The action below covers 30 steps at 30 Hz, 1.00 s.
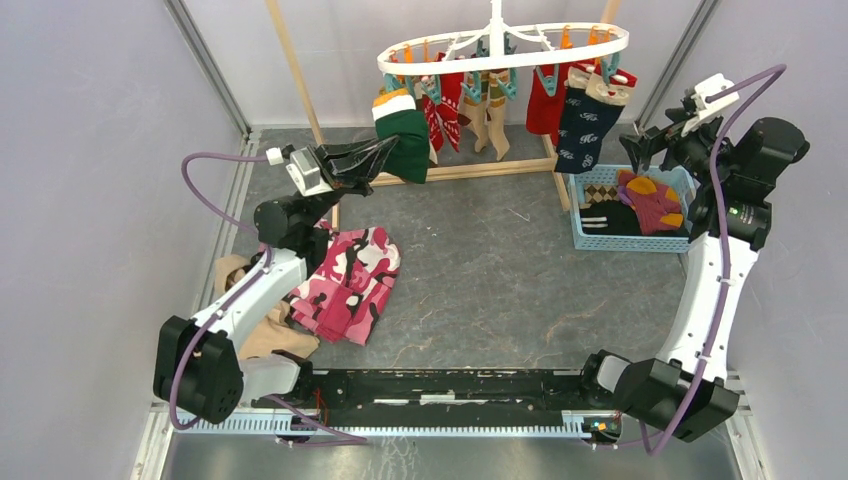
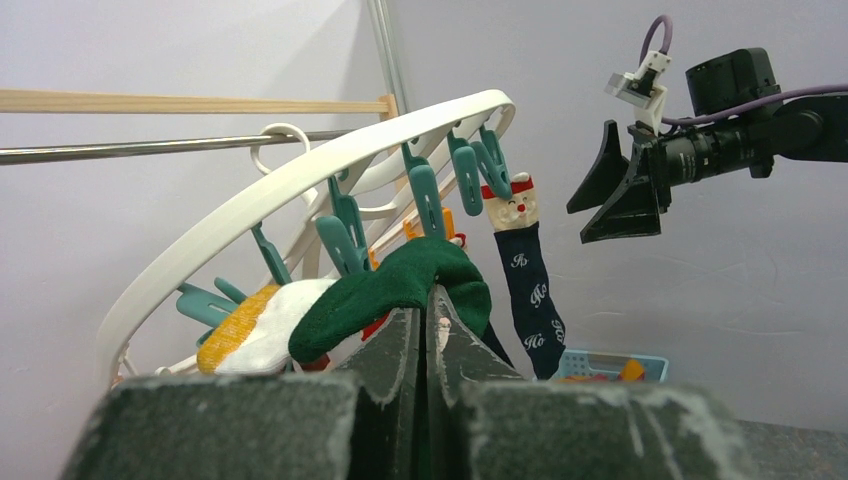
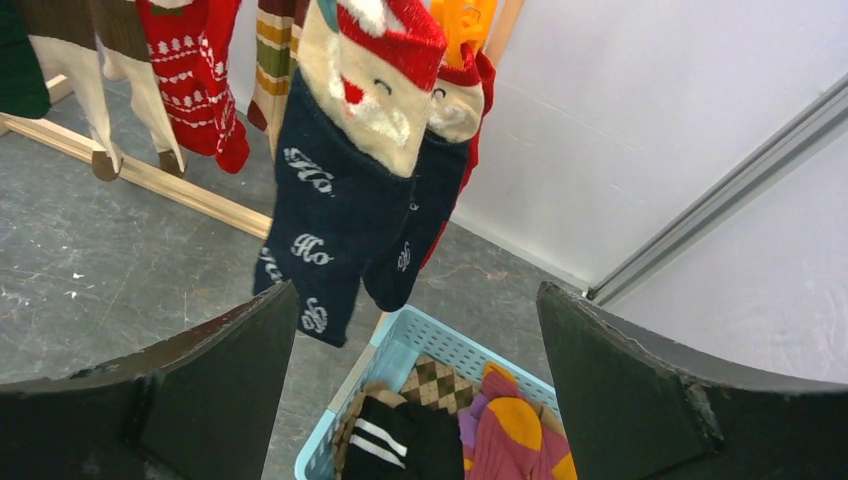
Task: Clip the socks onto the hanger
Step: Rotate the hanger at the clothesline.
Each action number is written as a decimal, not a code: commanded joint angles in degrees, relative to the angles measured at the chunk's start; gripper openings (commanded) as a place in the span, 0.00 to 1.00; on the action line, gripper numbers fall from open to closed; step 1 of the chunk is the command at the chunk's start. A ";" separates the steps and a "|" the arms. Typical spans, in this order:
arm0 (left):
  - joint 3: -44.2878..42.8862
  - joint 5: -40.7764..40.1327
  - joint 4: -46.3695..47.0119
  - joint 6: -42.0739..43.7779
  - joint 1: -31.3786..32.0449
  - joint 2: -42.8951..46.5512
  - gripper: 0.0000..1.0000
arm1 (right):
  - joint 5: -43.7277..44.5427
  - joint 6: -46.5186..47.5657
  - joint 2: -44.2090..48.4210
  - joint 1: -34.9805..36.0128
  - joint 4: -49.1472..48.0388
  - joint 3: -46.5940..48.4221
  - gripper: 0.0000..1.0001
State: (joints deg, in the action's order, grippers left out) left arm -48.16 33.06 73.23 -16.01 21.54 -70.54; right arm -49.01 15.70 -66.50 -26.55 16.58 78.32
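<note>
Left gripper is clamping shut on the dark green sock - holding it up just under the left end of the hanger, near the teal clips. Can't tell if its cuff is sitting in a clip. Right gripper is standing wide open, gripping nothing, hovering above the blue basket, beside the navy Santa sock hanging clipped at the hanger's right end. More socks are lying in the basket - others are hanging along the ring.
</note>
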 commanded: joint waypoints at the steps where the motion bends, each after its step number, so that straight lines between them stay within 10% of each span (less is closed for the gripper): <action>1: -3.27 -1.50 -3.34 4.77 0.35 0.75 0.02 | -1.77 -2.16 -1.67 -0.26 -4.62 0.91 0.95; 30: -2.74 -7.88 -9.93 12.22 0.36 -8.03 0.02 | 13.89 -0.11 -30.15 17.41 -6.22 31.27 0.55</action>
State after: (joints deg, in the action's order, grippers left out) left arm -49.32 26.48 63.26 -8.86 21.74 -78.24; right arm -36.91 15.49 -94.61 -10.48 12.51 105.08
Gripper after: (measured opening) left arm 0.042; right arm 0.577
